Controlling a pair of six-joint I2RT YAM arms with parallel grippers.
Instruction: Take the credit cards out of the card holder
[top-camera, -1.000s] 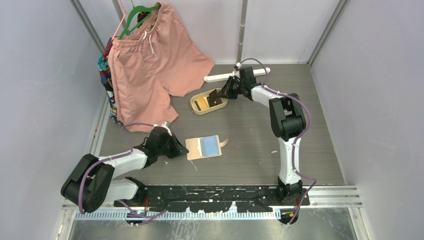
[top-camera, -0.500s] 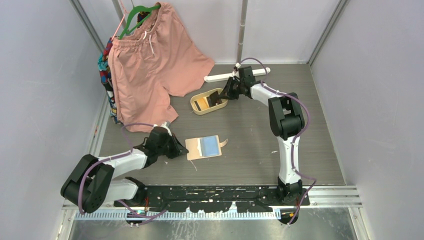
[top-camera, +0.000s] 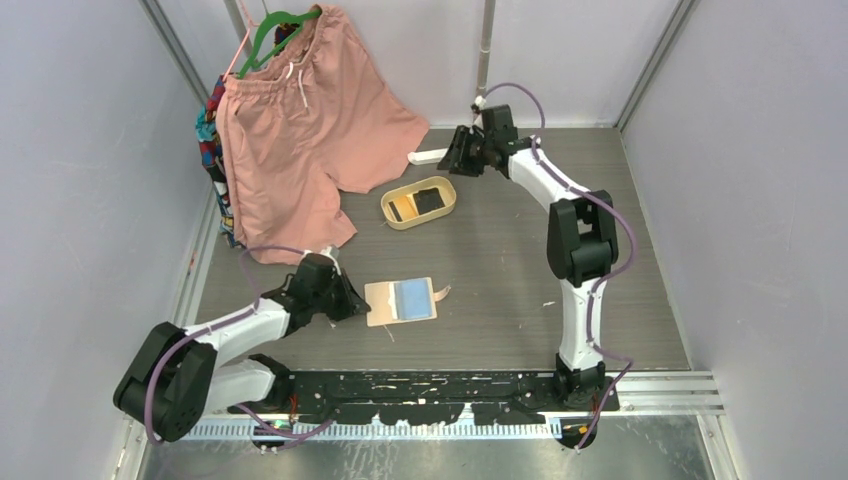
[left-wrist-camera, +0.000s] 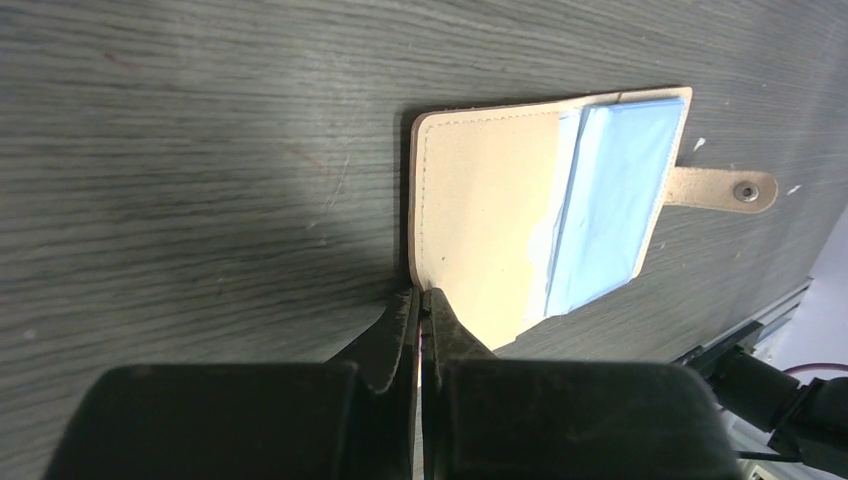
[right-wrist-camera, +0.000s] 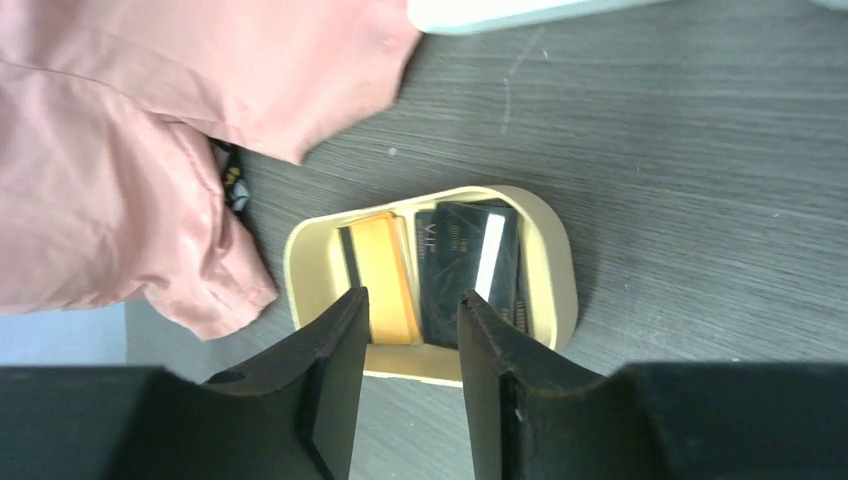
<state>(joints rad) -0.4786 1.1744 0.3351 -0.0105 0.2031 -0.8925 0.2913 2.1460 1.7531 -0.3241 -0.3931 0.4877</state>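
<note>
The beige card holder lies open on the table near the front. A pale blue panel fills its right half, and its snap tab sticks out to the right. My left gripper is shut on the card holder's left edge. An orange credit card and a black credit card lie in the oval tan tray. My right gripper is open and empty above the tray, raised behind it in the top view.
Pink shorts on a green hanger drape over the back left of the table, close to the tray. A white bar lies behind the tray. Walls enclose the table on three sides.
My right gripper let go of the black card, which now lies in the tray, and rose back away from it. My left gripper drew the card holder slightly left and nearer.
</note>
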